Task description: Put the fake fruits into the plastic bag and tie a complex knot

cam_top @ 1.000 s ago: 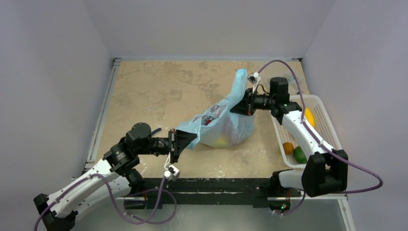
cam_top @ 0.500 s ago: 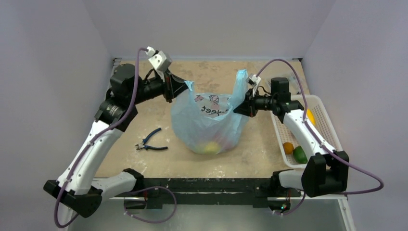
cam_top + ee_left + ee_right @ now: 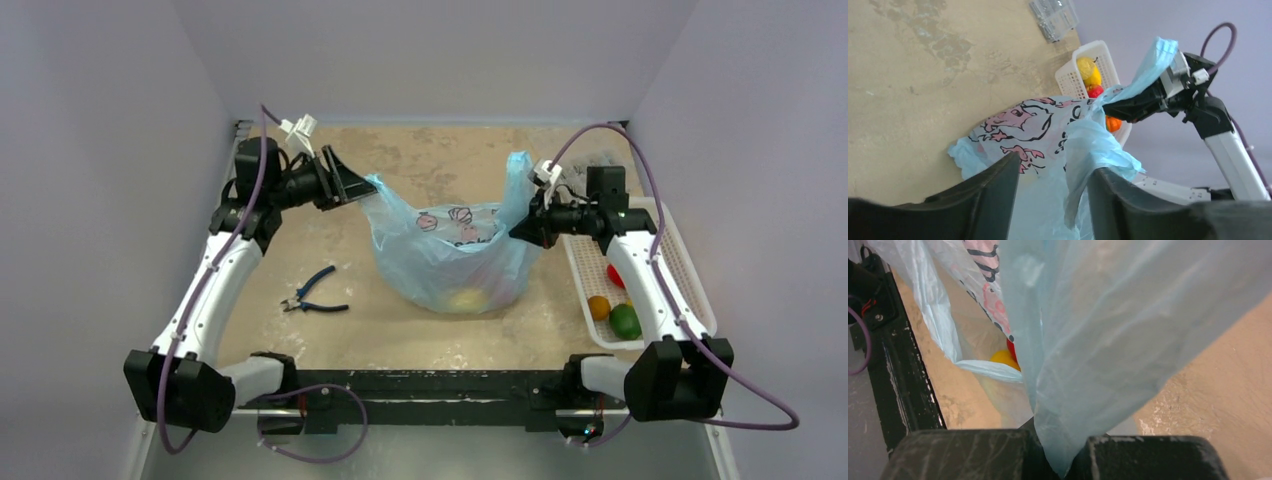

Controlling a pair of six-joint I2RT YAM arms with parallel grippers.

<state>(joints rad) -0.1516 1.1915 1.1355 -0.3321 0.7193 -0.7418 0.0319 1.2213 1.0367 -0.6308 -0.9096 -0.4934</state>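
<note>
Top external shows pliers (image 3: 313, 291) left of the plastic bag (image 3: 450, 255), basket (image 3: 686, 266) right.

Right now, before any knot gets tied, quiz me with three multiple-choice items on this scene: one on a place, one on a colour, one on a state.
1. Where do the pliers lie?
A) on the floor
B) on the table, left of the plastic bag
C) inside the plastic bag

2. What colour is the fruit in the basket nearest the arms' bases?
A) green
B) purple
C) white

3. How is the plastic bag held?
A) lying loose, untouched
B) tied shut with a knot
C) strung between the left gripper and the right gripper

Answers:
1 B: the pliers rest on bare table beside the bag.
2 A: the green fruit sits at the basket's near end.
3 C: each gripper holds one side of the bag, and its mouth is open.
</note>
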